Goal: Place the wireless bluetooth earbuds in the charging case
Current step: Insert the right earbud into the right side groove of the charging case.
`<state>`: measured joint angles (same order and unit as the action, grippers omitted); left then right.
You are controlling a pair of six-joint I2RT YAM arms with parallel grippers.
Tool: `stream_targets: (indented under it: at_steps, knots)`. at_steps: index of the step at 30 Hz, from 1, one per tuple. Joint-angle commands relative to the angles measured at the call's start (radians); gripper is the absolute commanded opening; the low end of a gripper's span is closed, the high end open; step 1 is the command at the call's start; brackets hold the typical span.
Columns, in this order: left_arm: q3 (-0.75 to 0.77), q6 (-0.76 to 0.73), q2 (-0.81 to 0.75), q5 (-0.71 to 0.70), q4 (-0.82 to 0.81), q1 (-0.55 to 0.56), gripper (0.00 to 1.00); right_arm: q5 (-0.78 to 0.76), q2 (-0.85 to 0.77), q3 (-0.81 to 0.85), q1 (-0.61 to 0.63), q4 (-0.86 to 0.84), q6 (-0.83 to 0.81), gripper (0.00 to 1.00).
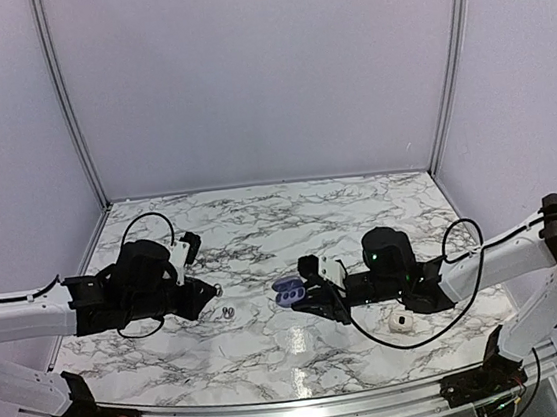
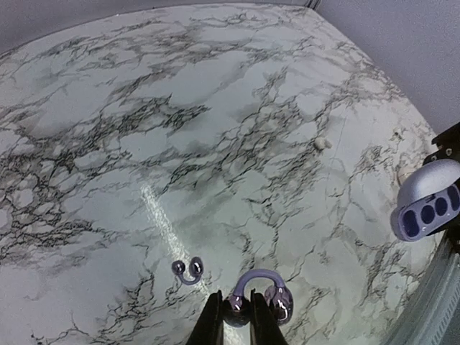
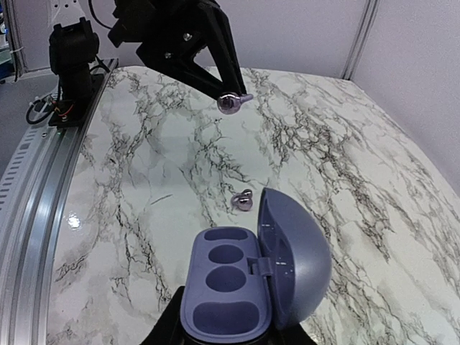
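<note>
My left gripper (image 2: 236, 307) is shut on one ball end of a shiny purple-grey clip earbud (image 2: 267, 284) and holds it a little above the marble table; this shows in the right wrist view too (image 3: 231, 103). The second earbud (image 2: 187, 270) lies on the table near it, and shows in the top view (image 1: 227, 313) and the right wrist view (image 3: 242, 200). My right gripper (image 3: 226, 339) is shut on the open blue charging case (image 3: 226, 287), lid up, wells empty. The case (image 1: 288, 290) is right of the loose earbud.
A small white rounded thing (image 1: 402, 322) lies on the table near the right arm. The metal rail of the table's near edge (image 3: 32, 215) runs along the left of the right wrist view. Grey walls (image 1: 263, 69) enclose the back and sides.
</note>
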<state>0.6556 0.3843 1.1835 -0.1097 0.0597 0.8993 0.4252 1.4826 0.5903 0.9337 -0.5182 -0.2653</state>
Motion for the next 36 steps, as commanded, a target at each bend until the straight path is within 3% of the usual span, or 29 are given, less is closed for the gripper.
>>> stream_targets:
  at_steps: [1,12,24,36]
  knots:
    - [0.003,0.019,-0.048,-0.035,-0.168,0.05,0.05,-0.128,-0.039,-0.017,0.02,-0.157,-0.029,0.0]
    - [0.143,-0.042,0.092,-0.204,-0.276,0.225,0.05,-0.192,-0.038,-0.079,0.047,-0.365,-0.023,0.0]
    - [0.246,-0.039,0.224,-0.211,-0.329,0.298,0.05,-0.281,0.026,0.012,0.054,-0.257,0.117,0.0]
    - [0.294,-0.024,0.293,-0.24,-0.329,0.309,0.05,-0.328,0.056,0.026,0.071,-0.246,0.146,0.0]
